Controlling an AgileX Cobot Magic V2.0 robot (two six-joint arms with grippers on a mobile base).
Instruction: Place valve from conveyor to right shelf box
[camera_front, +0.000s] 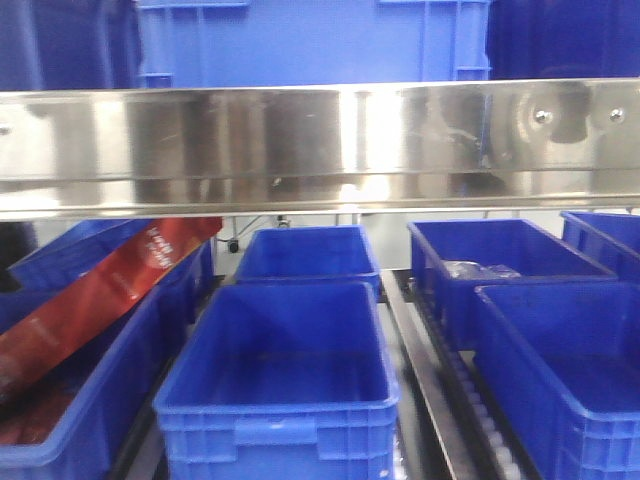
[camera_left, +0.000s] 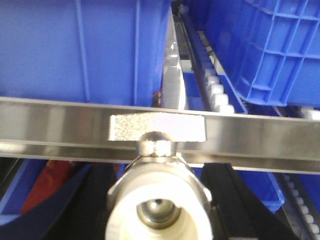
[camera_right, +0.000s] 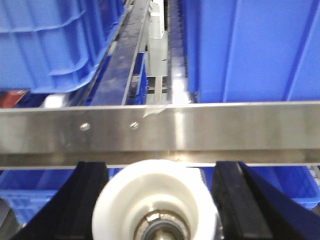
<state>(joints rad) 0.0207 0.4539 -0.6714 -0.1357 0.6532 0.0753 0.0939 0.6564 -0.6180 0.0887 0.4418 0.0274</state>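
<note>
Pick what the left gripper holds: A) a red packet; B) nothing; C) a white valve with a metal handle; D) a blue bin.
C: the left wrist view shows the white valve, with its metal handle on top, clamped between the black fingers of the left gripper.

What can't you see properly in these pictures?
- Conveyor: only partly in view, between the blue bins.
- Front view: the pale thing in a back box on the right is too blurred to name.
- Left wrist view: the bottom edge cuts off the valve.
- Right wrist view: the white round part is cut off below and blurred; its type is unclear.
</note>
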